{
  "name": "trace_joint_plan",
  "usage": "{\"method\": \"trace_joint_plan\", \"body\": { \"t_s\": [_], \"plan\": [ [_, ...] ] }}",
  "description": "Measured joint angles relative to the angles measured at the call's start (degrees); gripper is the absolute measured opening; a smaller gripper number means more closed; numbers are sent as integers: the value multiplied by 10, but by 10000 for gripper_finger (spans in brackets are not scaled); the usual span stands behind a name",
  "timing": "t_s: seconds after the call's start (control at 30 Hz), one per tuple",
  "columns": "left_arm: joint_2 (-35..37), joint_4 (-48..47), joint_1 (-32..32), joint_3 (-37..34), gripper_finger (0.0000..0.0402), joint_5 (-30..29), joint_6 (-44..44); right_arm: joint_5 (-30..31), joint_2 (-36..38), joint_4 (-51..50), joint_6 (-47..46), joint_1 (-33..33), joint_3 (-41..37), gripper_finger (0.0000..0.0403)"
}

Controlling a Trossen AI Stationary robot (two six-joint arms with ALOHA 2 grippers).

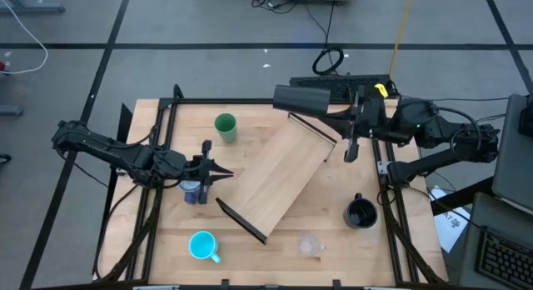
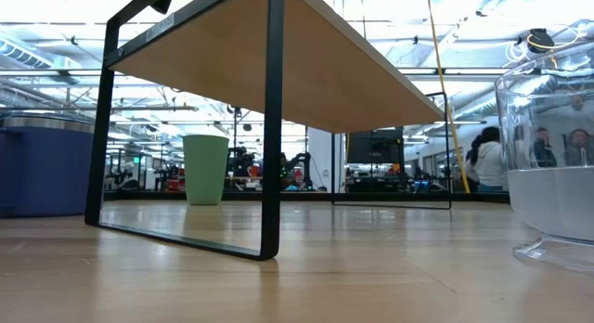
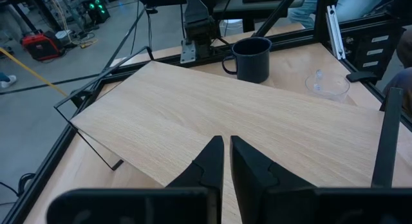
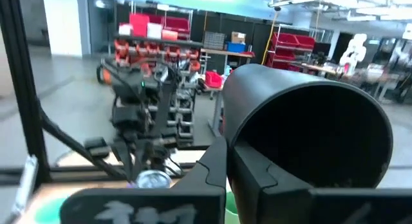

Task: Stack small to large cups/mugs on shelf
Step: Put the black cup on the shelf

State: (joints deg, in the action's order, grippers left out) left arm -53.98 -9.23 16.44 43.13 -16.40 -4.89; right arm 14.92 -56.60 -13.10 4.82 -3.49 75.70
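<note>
Tall black cup (no readable label) — pinched in right end effector.

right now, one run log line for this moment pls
right end effector: shut on tall black cup, held sideways over far table edge | left end effector: shut, empty, beside shelf | shelf: no cups on it

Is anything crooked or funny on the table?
Yes. The shelf sits slanted across the table instead of lining up with its edges. Also, the right hand holds the tall black cup tipped on its side, out past the table's far edge.
</note>
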Motion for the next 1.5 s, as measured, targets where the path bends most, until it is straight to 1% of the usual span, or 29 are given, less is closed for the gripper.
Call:
{"method": "trace_joint_plan", "body": {
  "t_s": [0.27, 0.6, 0.7, 0.8, 0.9, 0.97, 1.37, 1.5],
  "plan": [
    [0, 0, 0, 0, 31, 0, 0, 0, 0, 2, -80, 0, 0, 0],
    [0, 0, 0, 0, 31, 0, 1, 0, 0, 3, -97, 0, 0, 0],
    [0, 0, 0, 0, 31, 0, 1, 2, -10, 19, -96, 0, 2, 0],
    [0, 0, 0, 0, 31, 0, 1, 3, -32, 4, -88, 0, 23, 0],
    [0, 0, 0, 0, 31, 0, 1, 4, -65, -57, -87, 0, 66, 0],
    [0, 0, 0, 0, 31, 0, 0, 16, -91, -109, -91, 0, 103, 0],
    [0, 0, 0, 0, 31, 0, -2, 20, -246, -411, -154, 0, 361, 0],
    [0, 0, 0, 0, 31, 0, -2, 20, -287, -508, -182, 5, 425, 0]
  ]
}}
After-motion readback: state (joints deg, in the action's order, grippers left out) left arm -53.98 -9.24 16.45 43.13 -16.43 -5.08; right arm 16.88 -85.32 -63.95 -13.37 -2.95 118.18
